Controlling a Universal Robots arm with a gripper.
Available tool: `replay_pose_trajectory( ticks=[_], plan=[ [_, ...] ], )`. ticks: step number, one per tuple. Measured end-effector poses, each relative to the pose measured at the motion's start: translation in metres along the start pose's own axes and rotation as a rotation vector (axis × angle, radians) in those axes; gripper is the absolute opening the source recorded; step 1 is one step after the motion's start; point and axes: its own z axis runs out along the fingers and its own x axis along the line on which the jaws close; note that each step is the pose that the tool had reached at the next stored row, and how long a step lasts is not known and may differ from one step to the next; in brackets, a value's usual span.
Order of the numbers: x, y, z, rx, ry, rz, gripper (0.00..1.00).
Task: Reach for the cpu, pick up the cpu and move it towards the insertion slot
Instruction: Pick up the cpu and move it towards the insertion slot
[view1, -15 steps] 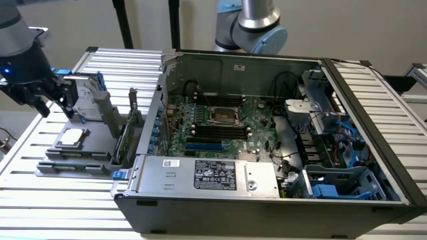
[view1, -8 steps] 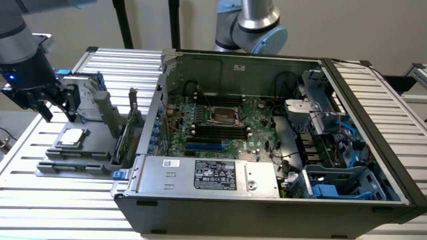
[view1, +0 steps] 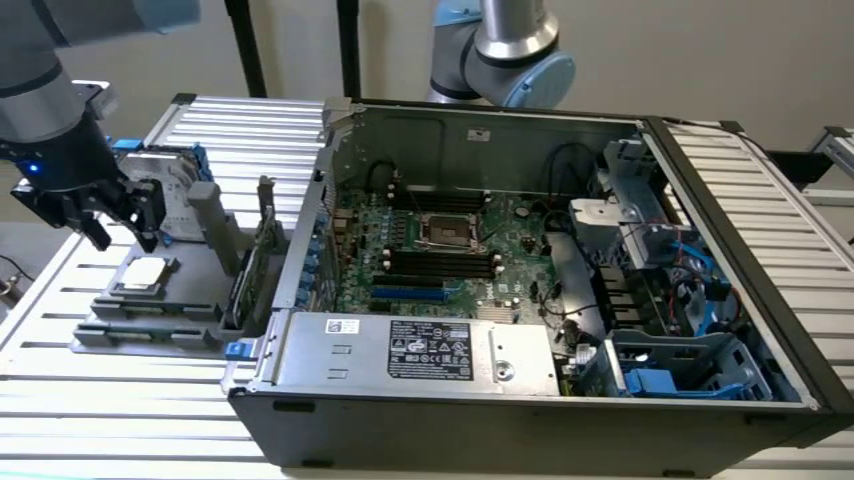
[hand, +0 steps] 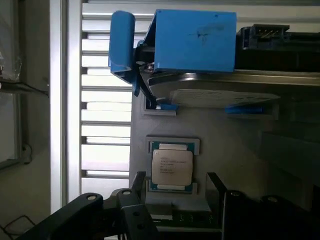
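The cpu (view1: 144, 274) is a small silver-grey square lying flat in a holder on the grey fixture (view1: 147, 325), at the exterior view's left, outside the computer case. My gripper (view1: 122, 236) hangs open just above it, a little toward the hard drive, with nothing between its fingers. In the wrist view the cpu (hand: 171, 167) sits in its pale frame, and the two dark fingers (hand: 215, 187) stand one on each side of it, apart from it. The insertion slot (view1: 447, 230), a silvery frame round a dark centre, lies on the motherboard inside the open case.
A silver hard drive with blue rails (view1: 167, 180) stands at the fixture's far end, close behind my gripper. The case wall (view1: 314, 230) rises between fixture and motherboard. Black memory slots (view1: 434, 262) and a power supply (view1: 414, 350) lie near the socket. A second arm (view1: 501, 50) stands behind the case.
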Motion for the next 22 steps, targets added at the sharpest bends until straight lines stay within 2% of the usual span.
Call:
replay_pose_trajectory(
  ticks=[2,3,9,17,22],
  plan=[
    [0.000,-0.0001,0.0038,-0.0001,-0.0001,0.000,0.62],
    [0.000,-0.0002,0.0055,-0.0003,-0.0001,0.000,0.67],
    [0.000,-0.0008,0.0164,-0.0026,-0.0001,0.000,0.67],
    [0.000,-0.0026,0.0261,-0.0162,-0.0003,0.000,0.67],
    [0.000,-0.0048,0.0291,-0.0182,0.0008,0.000,0.67]
  ],
)
